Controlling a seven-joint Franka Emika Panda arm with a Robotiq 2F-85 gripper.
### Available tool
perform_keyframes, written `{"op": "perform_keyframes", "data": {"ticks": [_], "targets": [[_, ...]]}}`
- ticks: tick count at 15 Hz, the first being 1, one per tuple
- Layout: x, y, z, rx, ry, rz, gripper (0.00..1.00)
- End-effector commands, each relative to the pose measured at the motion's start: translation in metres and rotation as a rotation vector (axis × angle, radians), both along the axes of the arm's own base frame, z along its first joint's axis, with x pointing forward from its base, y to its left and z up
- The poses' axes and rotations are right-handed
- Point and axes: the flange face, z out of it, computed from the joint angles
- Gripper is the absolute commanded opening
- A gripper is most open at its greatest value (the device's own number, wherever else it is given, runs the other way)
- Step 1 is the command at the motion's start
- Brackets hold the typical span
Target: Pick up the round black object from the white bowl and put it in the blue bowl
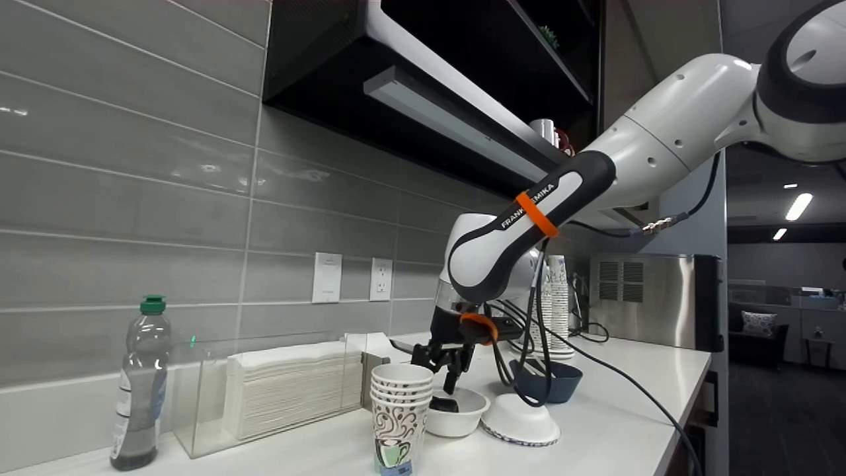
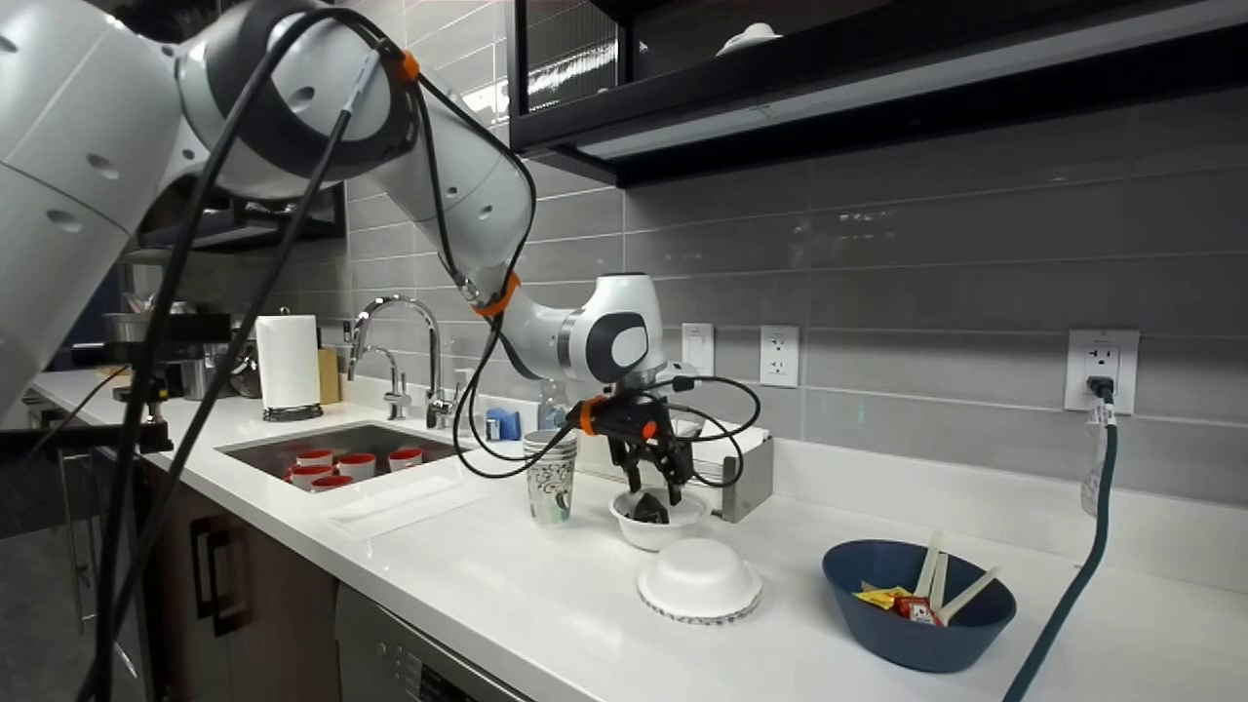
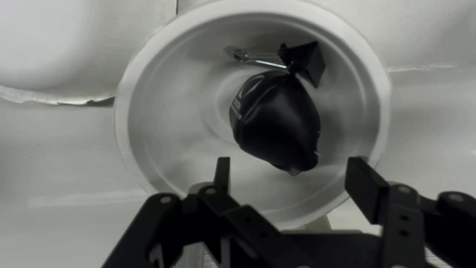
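The round black object [image 3: 277, 117] lies in the small white bowl [image 3: 174, 111]; it has a small black tag and a clear loop in the wrist view. The object also shows in both exterior views [image 1: 444, 404] [image 2: 648, 508], inside the white bowl [image 1: 456, 426] [image 2: 651, 534]. My gripper [image 3: 289, 175] is open and empty, its fingers apart over the bowl's near part, with the object ahead between them. In both exterior views the gripper [image 1: 438, 377] [image 2: 654, 489] points down just above the bowl. The blue bowl [image 2: 907, 639] holds packets and wooden sticks; cables partly cover it in an exterior view [image 1: 562, 385].
An upturned white dish [image 1: 521, 420] [image 2: 700, 580] stands beside the white bowl. Patterned paper cups [image 1: 400, 423] [image 2: 551, 487] stand close on its other side. A napkin holder [image 1: 291, 390] and a bottle [image 1: 140, 390] stand along the wall. A sink [image 2: 390, 444] holds several red mugs.
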Motion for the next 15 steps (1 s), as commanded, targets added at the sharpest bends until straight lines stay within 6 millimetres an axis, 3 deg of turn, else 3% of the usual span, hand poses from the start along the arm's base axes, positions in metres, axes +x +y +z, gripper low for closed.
{"op": "perform_keyframes", "data": {"ticks": [1,9,12,15], "targets": [[-0.004,-0.003,0.002,0.008,0.028,-0.007,0.61],[-0.006,-0.005,0.001,0.001,0.034,-0.017,0.04],[-0.012,-0.006,0.019,0.016,0.008,-0.020,0.00],[-0.025,-0.019,0.056,0.038,-0.047,-0.038,0.01]]}}
